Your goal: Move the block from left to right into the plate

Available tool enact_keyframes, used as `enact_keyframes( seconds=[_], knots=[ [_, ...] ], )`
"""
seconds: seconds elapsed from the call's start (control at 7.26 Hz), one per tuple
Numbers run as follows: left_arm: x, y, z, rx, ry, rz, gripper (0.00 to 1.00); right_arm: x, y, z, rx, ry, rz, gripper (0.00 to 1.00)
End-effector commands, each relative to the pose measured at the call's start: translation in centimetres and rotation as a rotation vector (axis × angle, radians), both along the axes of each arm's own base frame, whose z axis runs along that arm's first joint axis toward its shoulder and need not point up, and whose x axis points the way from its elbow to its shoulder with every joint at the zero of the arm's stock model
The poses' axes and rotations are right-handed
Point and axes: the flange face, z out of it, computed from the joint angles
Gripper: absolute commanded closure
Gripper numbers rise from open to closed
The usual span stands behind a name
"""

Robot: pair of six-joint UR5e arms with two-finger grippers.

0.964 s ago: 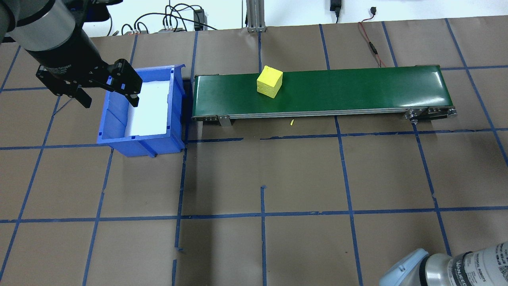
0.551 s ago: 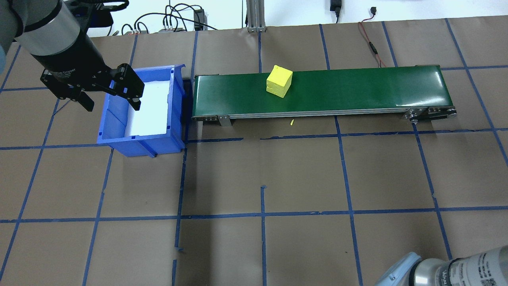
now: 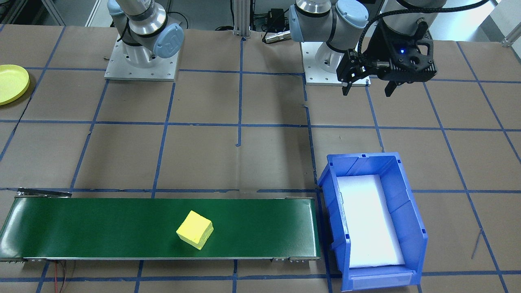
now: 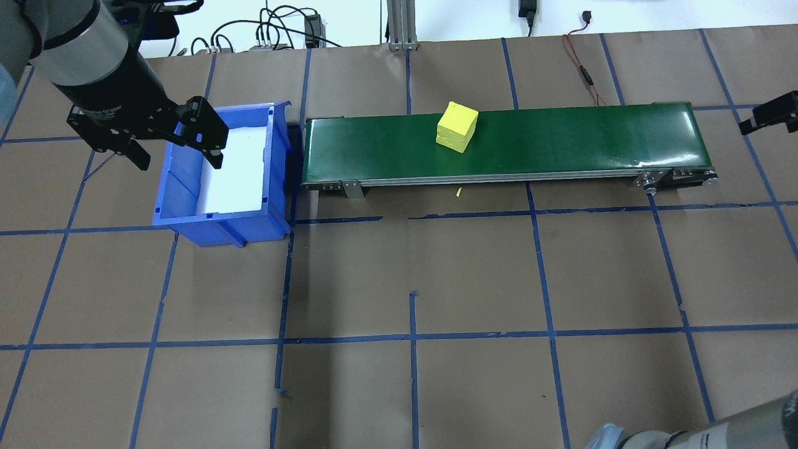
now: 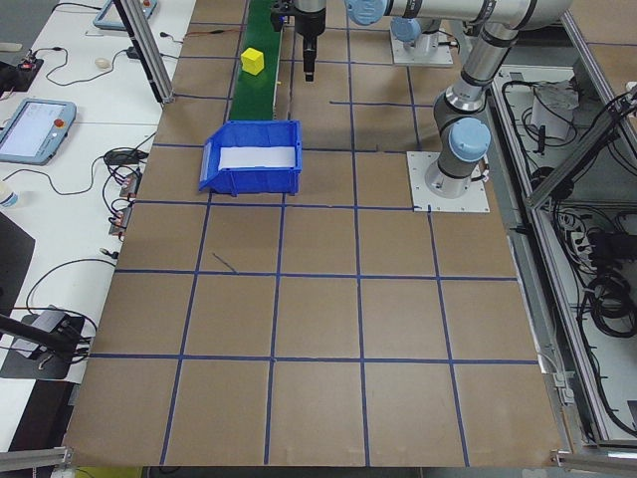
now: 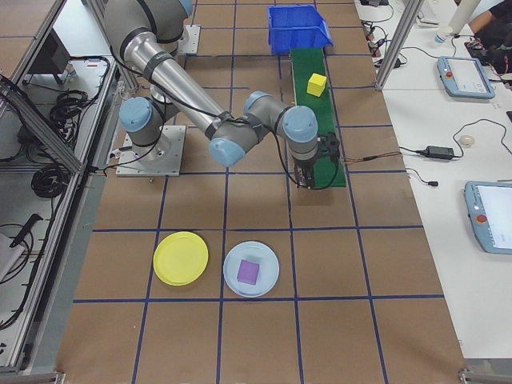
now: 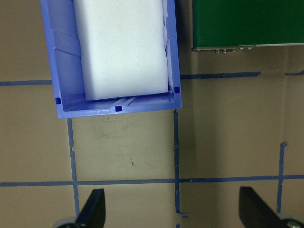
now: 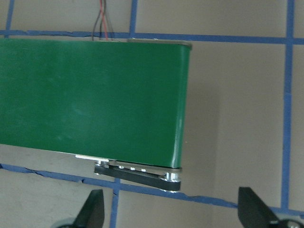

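Yellow block (image 4: 457, 127) on green belt (image 4: 561, 140); yellow plate (image 6: 181, 258) empty, far off.

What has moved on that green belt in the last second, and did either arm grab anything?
The yellow foam cube slid rightward along the green conveyor belt. The right gripper entered near the belt's far end. The open left gripper shifted slightly, holding nothing. The blue plastic bin stayed.

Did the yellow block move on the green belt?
Yes. The block slid right along the belt, farther from the blue bin.
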Motion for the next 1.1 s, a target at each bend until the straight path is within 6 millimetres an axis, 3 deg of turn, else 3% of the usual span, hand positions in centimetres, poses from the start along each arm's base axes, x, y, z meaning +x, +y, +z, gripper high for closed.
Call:
enact_keyframes(
  seconds=[0.0,0.14,0.28,0.41,0.69,0.83,0.96],
  knots=[
    [-0.1,-0.1,-0.5,0.009,0.002,-0.001,0.0,9.0,-2.7,-0.1,0.067,-0.075,-0.17,0.0],
    [-0.2,0.0,-0.9,0.017,0.003,-0.002,0.0,12.0,-3.5,0.0,0.063,-0.08,-0.168,0.0],
    [-0.3,-0.1,-1.0,0.02,0.003,-0.001,0.0,12.7,-4.1,0.9,0.027,-0.094,-0.29,0.0],
    [-0.3,-0.1,-1.1,0.022,0.003,-0.001,0.0,13.9,-4.4,1.3,0.011,-0.088,-0.262,0.0],
    [-0.2,-0.1,-1.2,0.023,0.001,0.001,0.0,14.5,-5.2,0.5,0.003,-0.167,-0.24,0.0],
    [-0.2,-0.1,-1.2,0.023,0.001,-0.002,0.0,14.4,-6.0,-1.2,0.026,-0.197,-0.277,0.04],
    [-0.1,-0.1,-1.2,0.023,0.001,-0.002,0.0,15.0,-6.3,-1.6,0.043,-0.231,-0.343,0.07]
  ],
)
